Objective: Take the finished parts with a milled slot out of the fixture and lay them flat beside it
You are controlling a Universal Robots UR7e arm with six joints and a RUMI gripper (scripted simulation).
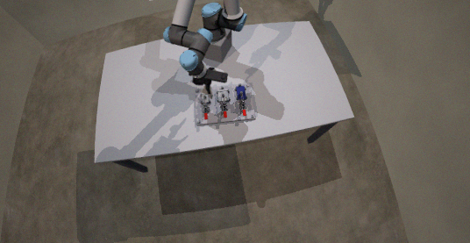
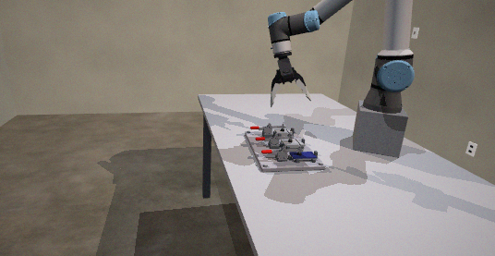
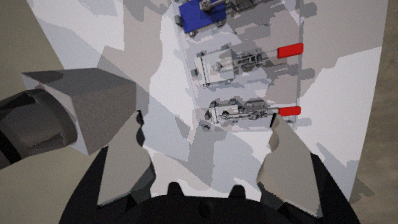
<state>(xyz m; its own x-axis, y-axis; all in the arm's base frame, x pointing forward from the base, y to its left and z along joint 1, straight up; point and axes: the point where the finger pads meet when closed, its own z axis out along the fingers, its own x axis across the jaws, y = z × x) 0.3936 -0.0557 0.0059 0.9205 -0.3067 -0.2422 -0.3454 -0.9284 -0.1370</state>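
The fixture plate [image 1: 225, 120] [image 2: 295, 169] [image 3: 285, 82] bears three seats in a row. The blue blank [image 1: 240, 89] [image 2: 303, 155] [image 3: 196, 17] sits at one end under its clamp arm. A light grey part [image 1: 223, 96] [image 3: 214, 72] sits in the middle seat, another light grey part [image 3: 228, 110] in the far-end seat. Clamp arms reach over both; their slots and any clamp contact are too small to tell. My gripper [image 2: 291, 103] [image 3: 205, 112] is wide open and empty, pointing down, well above the plate near the end seat away from the blue blank.
Red clamp handles [image 1: 224, 114] [image 2: 260, 139] [image 3: 290, 50] lie low, pointing toward the table's front edge. The arm's grey pedestal [image 1: 217, 50] [image 2: 380, 129] [image 3: 107, 97] stands behind the fixture. The white table [image 1: 302, 83] [image 2: 369, 208] extends on both sides of the plate.
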